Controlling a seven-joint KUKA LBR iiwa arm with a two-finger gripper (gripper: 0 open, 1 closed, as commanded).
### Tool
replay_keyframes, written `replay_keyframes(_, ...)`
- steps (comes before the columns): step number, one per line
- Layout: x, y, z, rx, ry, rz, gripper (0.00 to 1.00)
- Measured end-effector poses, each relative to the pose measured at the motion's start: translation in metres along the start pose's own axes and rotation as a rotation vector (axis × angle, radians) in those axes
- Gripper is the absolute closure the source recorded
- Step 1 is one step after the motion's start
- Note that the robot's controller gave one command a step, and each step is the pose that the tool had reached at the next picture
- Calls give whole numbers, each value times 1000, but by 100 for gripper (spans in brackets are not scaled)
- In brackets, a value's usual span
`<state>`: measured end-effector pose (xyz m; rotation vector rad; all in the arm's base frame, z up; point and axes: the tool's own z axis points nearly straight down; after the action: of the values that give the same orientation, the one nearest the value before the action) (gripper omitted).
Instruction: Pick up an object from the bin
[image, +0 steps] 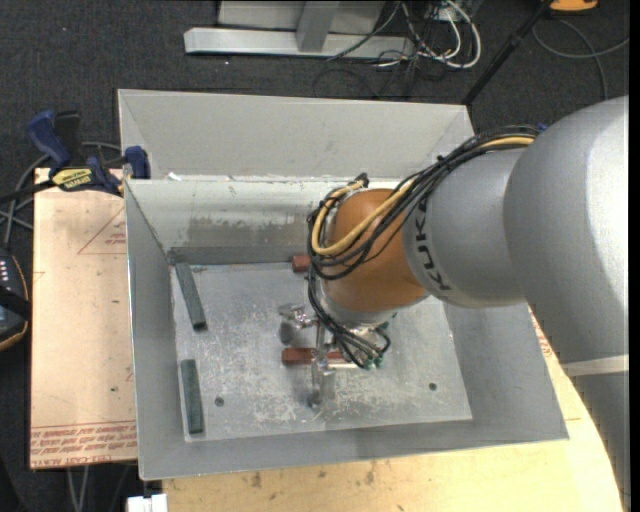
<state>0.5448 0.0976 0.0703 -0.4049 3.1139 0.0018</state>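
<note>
The thick grey arm (560, 210) looms closest, its orange wrist cover (365, 250) hanging over the middle of the bin (250, 425). Below it the claw (318, 385) is down near the floor; I cannot tell how wide it stands or whether it has hold of anything. A small reddish-brown block (296, 355) lies just beside it, mid-floor. Two grey bars (190, 297) lie well apart at the left.

Bin (300, 130) of loose things, arm (480, 230) reaching in from the right.
The far bar (189, 296) and near bar (190, 397) lie along the left side; gripper (318, 385) at centre, small block (296, 355) just left of it.
</note>
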Motion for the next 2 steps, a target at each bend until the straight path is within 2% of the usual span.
replay_keyframes(1, 21, -53, 1, 1, 3, 99, 0)
replay_keyframes(2, 20, -50, 0, 0, 1, 94, 100)
